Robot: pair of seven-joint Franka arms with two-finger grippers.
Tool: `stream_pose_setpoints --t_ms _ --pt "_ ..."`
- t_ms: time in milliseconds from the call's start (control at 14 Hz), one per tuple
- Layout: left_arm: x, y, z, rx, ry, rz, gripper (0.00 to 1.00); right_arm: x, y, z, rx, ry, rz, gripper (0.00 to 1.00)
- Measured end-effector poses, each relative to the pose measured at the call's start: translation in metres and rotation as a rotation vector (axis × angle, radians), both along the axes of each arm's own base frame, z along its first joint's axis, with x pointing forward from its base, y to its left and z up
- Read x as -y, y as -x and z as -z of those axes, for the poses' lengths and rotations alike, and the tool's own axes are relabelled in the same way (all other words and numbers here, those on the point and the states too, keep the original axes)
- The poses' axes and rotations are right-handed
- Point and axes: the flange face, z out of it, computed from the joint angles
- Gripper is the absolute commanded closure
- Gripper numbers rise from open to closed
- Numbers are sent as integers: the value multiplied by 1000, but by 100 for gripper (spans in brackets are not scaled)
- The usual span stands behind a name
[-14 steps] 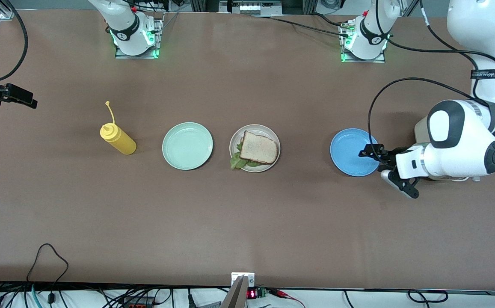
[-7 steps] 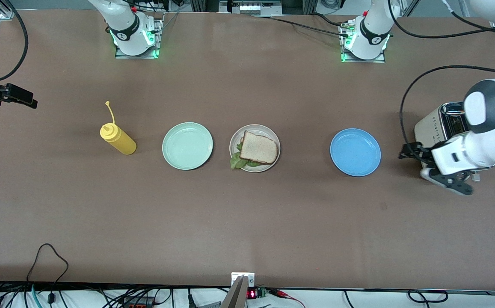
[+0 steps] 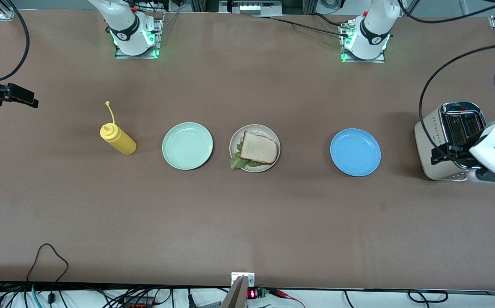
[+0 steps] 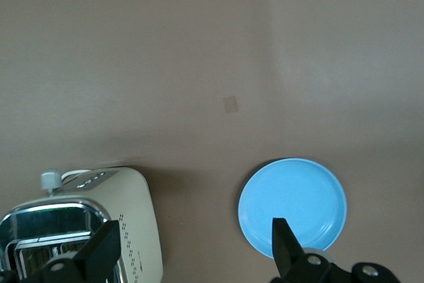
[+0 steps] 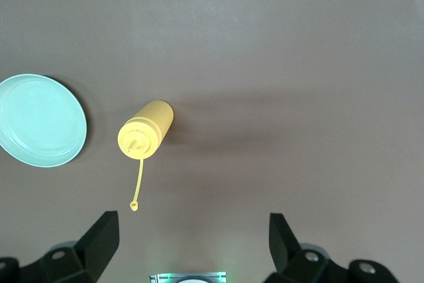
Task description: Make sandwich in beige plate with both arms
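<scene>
— Where are the grippers?
— The left gripper (image 3: 454,164) hangs spread at the frame's right edge, over the toaster (image 3: 444,128); the right gripper (image 5: 192,246) is spread too.
— The sandwich (image 3: 256,149)?
— Assembled on the beige plate (image 3: 273,133), at frame centre.

L gripper (image 4: 192,256) jaws open, R gripper (image 5: 192,243) same

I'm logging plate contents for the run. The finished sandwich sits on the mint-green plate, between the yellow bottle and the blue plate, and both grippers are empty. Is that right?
Not quite. The sandwich sits on the beige plate, as the front view shows; the mint-green plate beside it holds nothing. The rest stands: it lies between the yellow bottle and the blue plate, and the left gripper and right gripper are open and empty.
</scene>
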Motion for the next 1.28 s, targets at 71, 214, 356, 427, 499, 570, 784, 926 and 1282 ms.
stream_pose_setpoints --t_ms 71,214,356,427,499,570,784,926,1282 --pt "3 5 -14 15 3 -24 0 0 0 0 -3 0 -1 0" --pt "7 17 -39 19 11 -63 0 -1 1 0 -8 -1 -1 0" --pt "11 30 -58 6 23 -85 0 -1 1 0 -9 -1 -1 0" --pt "15 36 -64 -4 30 -88 0 -1 1 0 -9 -1 -2 0" --pt "18 40 -68 -18 34 -96 0 -4 1 0 -8 -1 -6 0" --pt "21 43 -70 -27 36 -101 0 -9 0 0 -6 -1 -15 0" --pt "31 50 -68 -57 37 -88 0 -21 -1 -1 -4 -1 -38 0" --pt "39 53 -66 -68 37 -79 0 -18 -1 -2 -2 0 -32 0" --pt "25 60 -76 -65 37 -109 0 -23 1 -16 25 2 -39 0"
